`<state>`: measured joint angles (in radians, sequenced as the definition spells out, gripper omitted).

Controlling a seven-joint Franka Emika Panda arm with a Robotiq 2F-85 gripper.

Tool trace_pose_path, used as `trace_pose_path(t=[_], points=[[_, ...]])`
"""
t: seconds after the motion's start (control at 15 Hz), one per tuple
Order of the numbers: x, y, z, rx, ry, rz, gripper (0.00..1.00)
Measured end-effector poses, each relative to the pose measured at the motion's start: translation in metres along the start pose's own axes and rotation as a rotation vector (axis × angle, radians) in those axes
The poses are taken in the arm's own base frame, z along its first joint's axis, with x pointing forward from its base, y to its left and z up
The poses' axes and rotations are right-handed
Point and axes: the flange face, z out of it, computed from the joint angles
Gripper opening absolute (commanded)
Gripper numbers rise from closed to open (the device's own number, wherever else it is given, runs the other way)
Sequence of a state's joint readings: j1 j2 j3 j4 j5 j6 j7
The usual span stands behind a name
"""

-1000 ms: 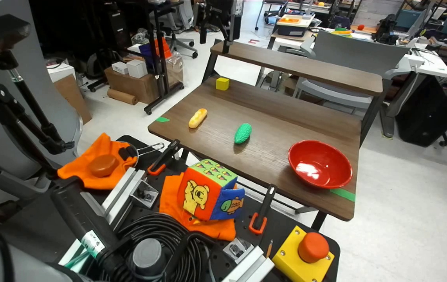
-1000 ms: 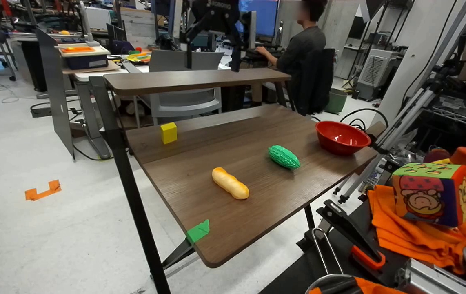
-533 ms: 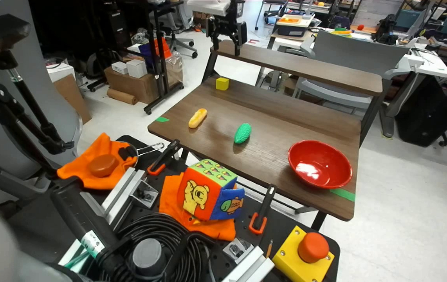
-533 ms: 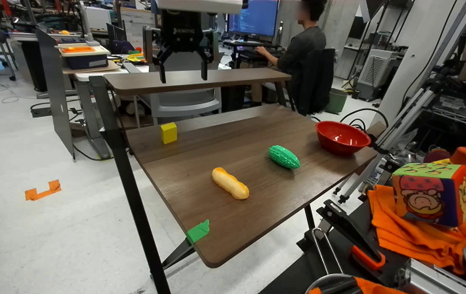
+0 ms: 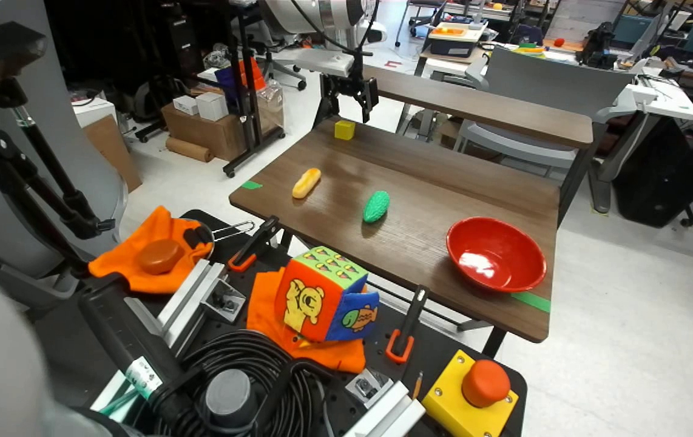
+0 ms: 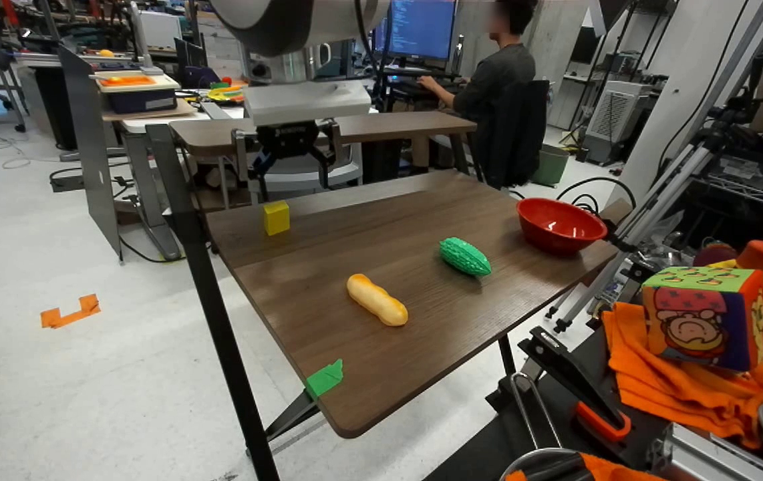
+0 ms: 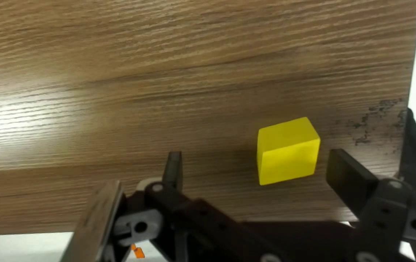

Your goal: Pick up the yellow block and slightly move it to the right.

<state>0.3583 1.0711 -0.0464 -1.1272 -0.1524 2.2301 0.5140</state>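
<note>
Brown wood-grain table [image 5: 431, 182], small bright yellow cube-shaped block [image 7: 288, 151]: centre first, then lower

The table lies beneath the block, one corner near it; the long brown wooden shelf [image 6: 388, 127] rises higher, beyond the block, so a straight descent seems safest.

The round, glossy red bowl [image 5: 493, 246] sits well apart from the block; in both exterior views it lies to the block's right, so I take the move to go that way.

The black two-finger gripper [image 6: 294, 190] hangs higher than the block, spread wide and holding nothing. In the wrist view the block shows between its fingers but nearer the finger on that picture's right, and seems slightly turned. Shift sideways to even the gaps, then twist a touch so both pads meet opposite faces flat.

The long, rounded yellow-orange object [image 6: 377, 300] and the bumpy green oval object [image 6: 465, 256] lie clear of the block.

The block itself calls for a low pinch, a small lift, and a short, gentle set-down on the bowl's side.
</note>
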Motion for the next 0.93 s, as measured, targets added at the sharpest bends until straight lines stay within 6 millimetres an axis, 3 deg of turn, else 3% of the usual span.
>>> trace_pose_path(t=[0.4, 0.73, 0.8, 0.93], points=[[-0.004, -0.031, 0.018, 0.007, 0.018, -0.033, 1.00], [0.003, -0.034, 0.025, 0.007, 0.034, -0.031, 1.00], [0.004, -0.034, 0.027, 0.003, 0.032, -0.028, 0.75], [0.005, -0.034, 0.032, -0.008, 0.020, -0.023, 0.68]])
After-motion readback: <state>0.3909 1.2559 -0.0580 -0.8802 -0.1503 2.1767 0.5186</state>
